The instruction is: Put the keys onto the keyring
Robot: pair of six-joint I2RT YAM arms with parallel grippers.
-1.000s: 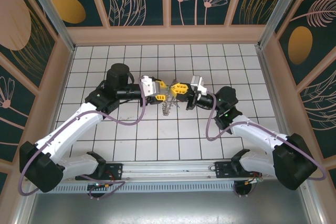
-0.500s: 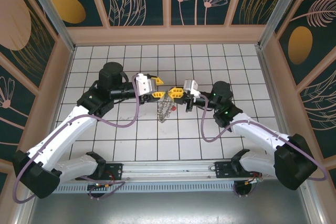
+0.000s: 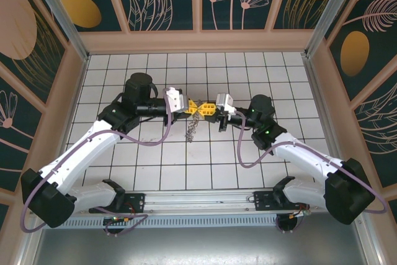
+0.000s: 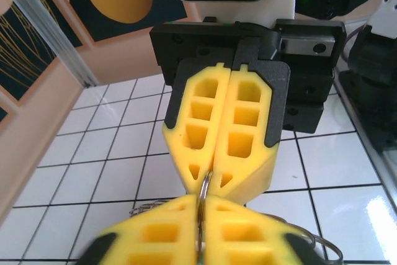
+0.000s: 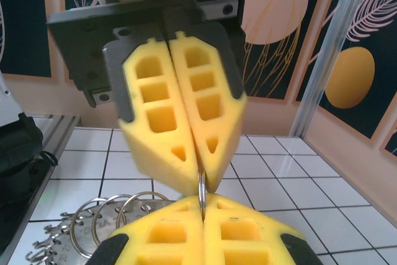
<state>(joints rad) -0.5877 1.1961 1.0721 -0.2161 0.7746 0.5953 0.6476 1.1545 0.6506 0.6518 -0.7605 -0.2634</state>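
The left gripper (image 3: 195, 107) and the right gripper (image 3: 209, 108) are meeting tip to tip above the middle of the tiled counter (image 3: 260, 72). Both pairs of fingers are pressing fully together, and each pair is pinching the same thin wire loop of the keyring (image 3: 191, 130). The slack remainder of the keyring is hanging below the fingers toward the counter. Whether it is touching the tiles cannot be determined.
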